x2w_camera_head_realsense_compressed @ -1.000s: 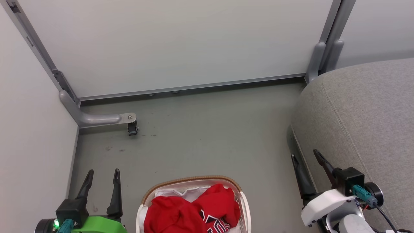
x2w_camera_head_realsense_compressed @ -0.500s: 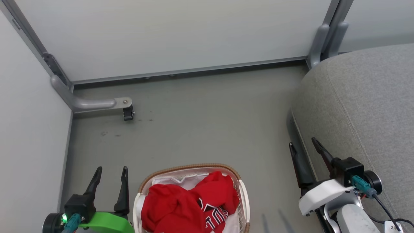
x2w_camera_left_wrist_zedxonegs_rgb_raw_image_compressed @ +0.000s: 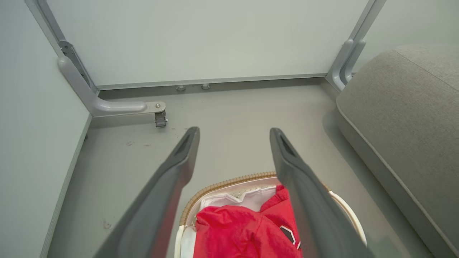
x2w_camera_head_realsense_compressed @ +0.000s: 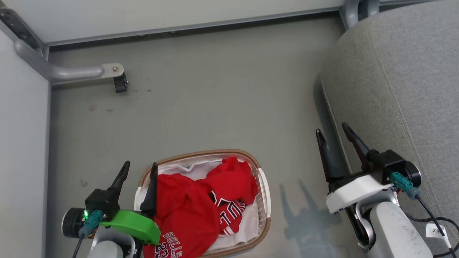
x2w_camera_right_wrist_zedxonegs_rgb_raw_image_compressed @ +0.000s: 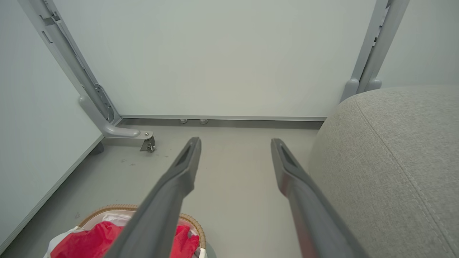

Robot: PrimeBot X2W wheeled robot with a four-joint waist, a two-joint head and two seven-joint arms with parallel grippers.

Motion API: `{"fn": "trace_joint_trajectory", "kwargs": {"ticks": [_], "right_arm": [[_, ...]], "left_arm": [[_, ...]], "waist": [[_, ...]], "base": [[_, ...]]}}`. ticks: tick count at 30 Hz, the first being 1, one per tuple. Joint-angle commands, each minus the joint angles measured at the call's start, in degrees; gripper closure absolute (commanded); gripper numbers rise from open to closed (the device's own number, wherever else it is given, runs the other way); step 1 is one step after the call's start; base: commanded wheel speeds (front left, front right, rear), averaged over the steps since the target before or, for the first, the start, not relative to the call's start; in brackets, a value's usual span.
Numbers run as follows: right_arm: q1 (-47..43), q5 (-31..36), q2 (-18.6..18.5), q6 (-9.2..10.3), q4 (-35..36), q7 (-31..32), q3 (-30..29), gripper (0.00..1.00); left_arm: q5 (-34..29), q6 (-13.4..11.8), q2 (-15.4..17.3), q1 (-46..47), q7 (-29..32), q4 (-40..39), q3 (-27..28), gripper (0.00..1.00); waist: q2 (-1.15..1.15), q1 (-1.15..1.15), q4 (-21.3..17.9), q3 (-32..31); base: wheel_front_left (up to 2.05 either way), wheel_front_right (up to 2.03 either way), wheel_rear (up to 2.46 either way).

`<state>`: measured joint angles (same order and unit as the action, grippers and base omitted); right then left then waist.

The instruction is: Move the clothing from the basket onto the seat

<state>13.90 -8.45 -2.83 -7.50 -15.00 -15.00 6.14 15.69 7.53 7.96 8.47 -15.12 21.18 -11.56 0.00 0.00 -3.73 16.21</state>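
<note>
Clothing (x2w_camera_head_realsense_compressed: 193, 204): red heap inside the basket (x2w_camera_head_realsense_compressed: 264, 200), with white lettering face-up; one fold spills over the near rim. The heap fills the basket's left and middle, and white liner (x2w_camera_head_realsense_compressed: 247, 224) shows on the right.

Left gripper (x2w_camera_head_realsense_compressed: 140, 164): fingers spread, nothing between them. In the head view its inner finger crosses the basket's left rim, just beside the red cloth. Contact cannot be told.

Right gripper (x2w_camera_head_realsense_compressed: 331, 127): fingers spread and empty. It hangs at the front edge of the seat (x2w_camera_head_realsense_compressed: 401, 71), well apart from the clothing, with bare floor (x2w_camera_head_realsense_compressed: 215, 100) between it and the basket.

Edges: the seat's rounded edge runs down the right side. A pale wall panel (x2w_camera_head_realsense_compressed: 143, 14) closes the far side, another wall (x2w_camera_head_realsense_compressed: 21, 143) the left. A frame foot with caster (x2w_camera_head_realsense_compressed: 120, 83) sits at far left. There is open floor between the basket and the seat.

Count: one basket, one seat, two grippers, one caster. Lettering shows in two places on the heap; the garments cannot be separated by eye.
</note>
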Motion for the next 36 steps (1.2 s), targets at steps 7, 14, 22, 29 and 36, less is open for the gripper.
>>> {"fn": "trace_joint_trajectory", "kwargs": {"ticks": [7, 14, 22, 29, 36], "right_arm": [[3.26, -0.38, -0.17, 0.02, 1.74, -0.28, 1.28, 0.0], [5.76, -0.27, -0.16, 0.02, 3.45, -0.28, 1.14, 0.0], [6.58, -0.63, -0.15, 0.02, 4.83, -0.28, 1.01, 0.0], [6.47, -0.08, -0.15, 0.03, 6.44, -0.28, 0.46, 0.0], [6.8, -0.21, -0.15, 0.03, 8.13, -0.28, -0.74, 0.0]], "left_arm": [[1.99, -0.08, 1.67, 5.5, -0.05, 2.56, -3.19, 0.0], [3.96, -0.08, 3.9, 10.34, -0.05, 6.28, -7.99, 0.0], [6.67, -0.08, 5.49, 14.26, -0.05, 12.19, -15.29, 0.0], [9.15, -0.08, 7.46, 17.57, -0.05, 16.76, -20.1, 0.0], [10.86, -0.08, 9.03, 21.99, -0.05, 20.02, -24.86, 0.0]], "waist": [[0.0, 0.0, -2.56, 9.66], [0.0, 0.0, -3.59, 16.14], [0.0, 0.0, -4.33, 21.19], [0.0, 0.0, -4.51, 25.21], [0.0, 0.0, -4.19, 29.1]], "base": [[0.0, 0.0, 0.0], [0.0, 0.0, 0.0], [0.0, 0.0, 0.0], [0.0, 0.0, 0.0], [0.0, 0.0, 0.0]]}}
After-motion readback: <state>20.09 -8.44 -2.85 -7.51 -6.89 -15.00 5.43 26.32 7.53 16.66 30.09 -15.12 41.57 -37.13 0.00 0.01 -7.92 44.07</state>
